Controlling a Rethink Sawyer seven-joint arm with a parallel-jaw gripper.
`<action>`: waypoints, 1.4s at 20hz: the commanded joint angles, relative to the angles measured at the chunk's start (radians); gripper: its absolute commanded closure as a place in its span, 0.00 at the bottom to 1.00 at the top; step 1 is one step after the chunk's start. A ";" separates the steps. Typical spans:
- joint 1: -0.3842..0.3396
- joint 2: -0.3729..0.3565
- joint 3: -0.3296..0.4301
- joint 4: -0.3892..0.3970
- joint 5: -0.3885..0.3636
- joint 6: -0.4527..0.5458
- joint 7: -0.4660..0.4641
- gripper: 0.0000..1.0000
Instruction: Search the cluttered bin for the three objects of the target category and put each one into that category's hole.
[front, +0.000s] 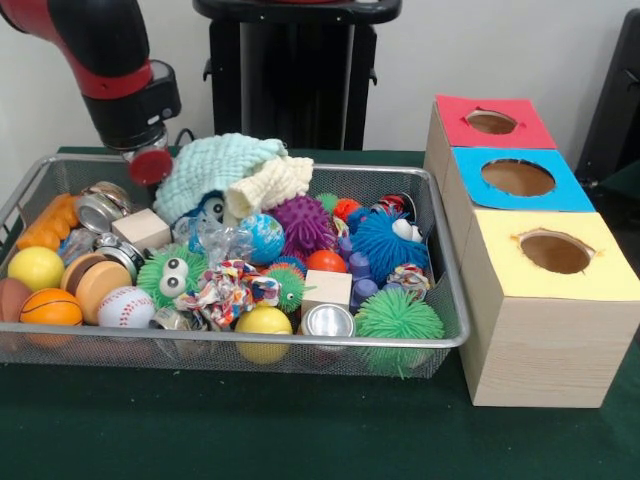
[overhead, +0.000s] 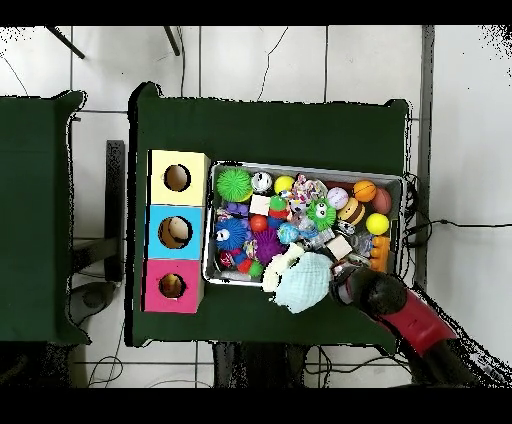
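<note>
Green cloth on the counter (front: 200, 430) fills your lower frame, under the wire bin (front: 440, 335) packed with balls, cans and blocks. Nothing suggests sorting has begun; all three picks look left. Your gripper (front: 150, 165) hovers upper left by the mint cloth (front: 215, 165); its opening can't be told. Boxes (front: 545, 300) wait right; tiled floor (overhead: 270, 60) surrounds.

A wire bin (front: 448, 300) fills the left and centre of the front view, resting on the surface (front: 300, 430). A row of three boxes with holes (front: 520, 180) stands just right of it. In the bin, folded cloths (front: 215, 170) lie at the back, upper centre. A baseball (front: 125, 307) sits at lower left, a basketball (front: 50, 307) left of it, and a can (front: 327, 320) at the front centre.
</note>
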 joint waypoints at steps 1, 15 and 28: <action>0.064 0.035 0.079 0.033 0.008 -0.100 0.125 1.00; 0.089 -0.043 0.120 0.156 0.085 -0.111 0.175 1.00; -0.018 -0.074 0.066 0.073 0.011 -0.010 0.007 1.00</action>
